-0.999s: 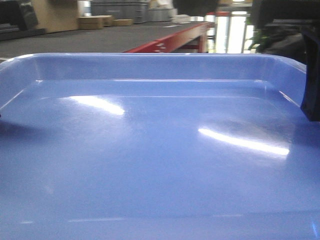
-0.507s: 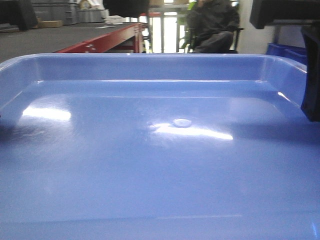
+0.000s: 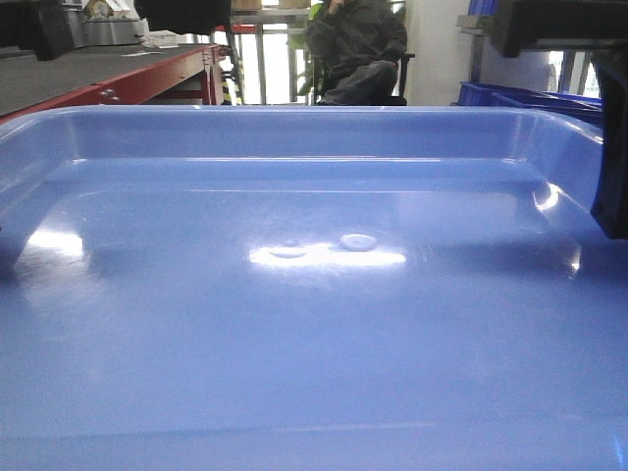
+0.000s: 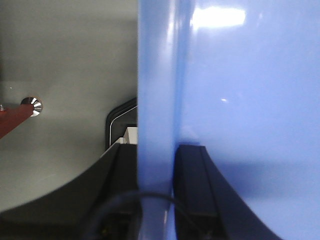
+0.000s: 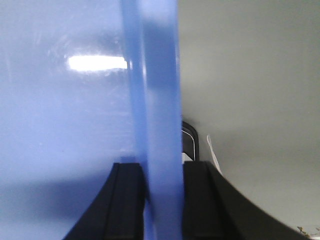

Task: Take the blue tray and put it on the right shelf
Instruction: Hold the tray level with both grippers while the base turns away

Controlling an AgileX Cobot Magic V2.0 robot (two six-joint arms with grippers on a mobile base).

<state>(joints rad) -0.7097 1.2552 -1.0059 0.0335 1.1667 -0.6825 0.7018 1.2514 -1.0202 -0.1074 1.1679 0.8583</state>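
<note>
The blue tray (image 3: pixel 314 324) is glossy periwinkle and fills nearly the whole front view, held level and empty. In the left wrist view my left gripper (image 4: pixel 156 167) is shut on the tray's left rim (image 4: pixel 155 90), one black finger on each side. In the right wrist view my right gripper (image 5: pixel 161 172) is shut on the tray's right rim (image 5: pixel 155 90) in the same way. A black finger (image 3: pixel 613 157) of the right gripper shows at the right edge of the front view. The steel right shelf is not clearly in view.
Beyond the tray, a red bench (image 3: pixel 147 78) stands at the far left. A person in dark clothes (image 3: pixel 358 49) sits at the back centre. Dark blue bins (image 3: pixel 535 96) stand at the far right. Grey floor lies below, with a red beam end (image 4: pixel 22 110) at the left.
The background has slid leftwards behind the tray: the red bench moved left, and the seated person and blue bins came into view. The tray stays fixed in both grippers.
</note>
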